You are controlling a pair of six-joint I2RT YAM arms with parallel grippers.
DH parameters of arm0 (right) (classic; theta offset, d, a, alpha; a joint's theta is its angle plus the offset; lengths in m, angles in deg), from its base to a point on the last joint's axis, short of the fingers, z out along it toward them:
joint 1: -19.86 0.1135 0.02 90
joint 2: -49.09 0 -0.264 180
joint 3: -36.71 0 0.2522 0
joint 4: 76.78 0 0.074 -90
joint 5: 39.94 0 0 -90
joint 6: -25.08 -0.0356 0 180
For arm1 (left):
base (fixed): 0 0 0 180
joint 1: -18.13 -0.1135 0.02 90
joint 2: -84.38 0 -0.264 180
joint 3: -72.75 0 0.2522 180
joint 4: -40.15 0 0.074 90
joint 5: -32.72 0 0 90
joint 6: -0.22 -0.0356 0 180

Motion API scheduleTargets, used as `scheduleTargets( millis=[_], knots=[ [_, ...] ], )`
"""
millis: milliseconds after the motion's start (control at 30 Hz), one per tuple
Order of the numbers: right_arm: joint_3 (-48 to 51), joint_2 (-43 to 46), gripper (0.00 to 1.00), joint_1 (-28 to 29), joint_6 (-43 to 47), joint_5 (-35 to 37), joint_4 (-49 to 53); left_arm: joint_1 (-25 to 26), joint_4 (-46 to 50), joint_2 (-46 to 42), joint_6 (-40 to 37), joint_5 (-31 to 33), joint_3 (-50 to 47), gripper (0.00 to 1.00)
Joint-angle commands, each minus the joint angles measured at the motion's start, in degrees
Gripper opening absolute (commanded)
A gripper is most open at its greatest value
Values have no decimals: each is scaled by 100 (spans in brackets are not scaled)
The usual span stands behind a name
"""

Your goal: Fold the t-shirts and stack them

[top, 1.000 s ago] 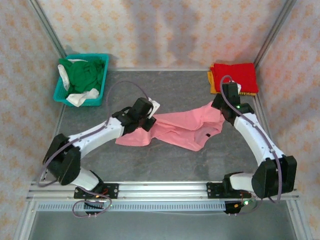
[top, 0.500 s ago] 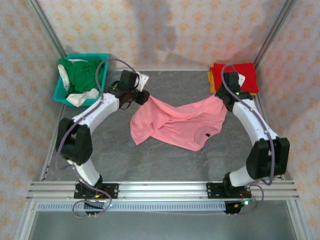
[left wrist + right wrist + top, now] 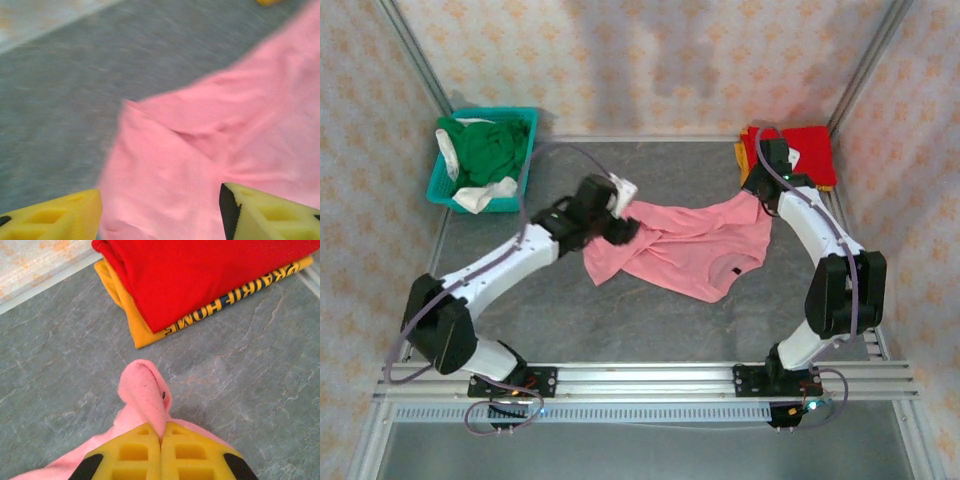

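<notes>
The right gripper [image 3: 161, 436] is pressing its yellow fingers [image 3: 132, 455] together on a raised fold of the pink shirt [image 3: 145, 382], with the cloth poking up just past the tips. The right wrist view is showing this pinch plainly. From the top, the same gripper is sitting at the pink shirt's far right corner, and the pinch is too small to make out there. Just beyond that corner, a folded red shirt [image 3: 200, 270] is lying on a folded yellow shirt [image 3: 122, 310]. Both are lying apart from the pink shirt, with bare table [image 3: 240, 390] between. The wrist view is also bringing out dark lettering along the yellow shirt's edge, which the top view is too coarse to give.

The left gripper [image 3: 160, 197] is holding its fingers [image 3: 55, 215] spread wide with nothing pinched, and the pink shirt's rumpled cloth is lying under the gap. Its wrist view is blurred. From the top, this gripper is sitting over the pink shirt's far left corner, where the cloth is bunched and folded over. The rest of the pink shirt is lying spread across the table, reaching right to the other gripper. Well to the left of the pink shirt and farther back, a teal basket [image 3: 437, 192] is holding a green shirt [image 3: 485, 150] and a white shirt [image 3: 480, 197], loosely heaped.
</notes>
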Motion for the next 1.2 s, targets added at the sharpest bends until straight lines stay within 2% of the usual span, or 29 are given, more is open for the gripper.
scheduleTargets(
  millis=[0, 167, 333, 400, 500, 533, 667, 833, 933, 1100, 1167],
  knots=[
    [183, 310, 0, -24, -171, -281, -22, 116, 155, 682, 235, 803, -316, 73],
    [338, 497, 0, -26, -198, -308, -27, 116, -64, 1340, 348, 842, -296, 78],
    [441, 596, 0, -27, -154, -191, -16, 106, -117, 1821, 422, 946, -209, 72],
    [466, 620, 0, -20, -132, -154, -13, 100, -108, 1919, 459, 1027, -219, 63],
    [482, 648, 0, -26, -108, -118, 4, 76, -177, 1802, 563, 1161, -325, 40],
    [493, 651, 0, -25, -97, -109, -4, 64, -157, 1729, 598, 1192, -336, 35],
    [506, 649, 0, -22, -92, -61, -2, 5, -47, 1398, 695, 1285, -351, 25],
    [542, 651, 0, -26, -98, 65, -13, -197, -18, 991, 898, 1254, -446, 2],
    [535, 655, 0, -37, -104, 140, 28, -468, -85, 672, 1278, 1138, -579, 0],
    [441, 786, 0, -44, -47, 318, 188, -908, -126, 17, 1634, 555, -761, 0],
    [432, 925, 0, -44, -28, 379, 218, -981, -83, -314, 1814, 575, -847, 0]
  ],
)
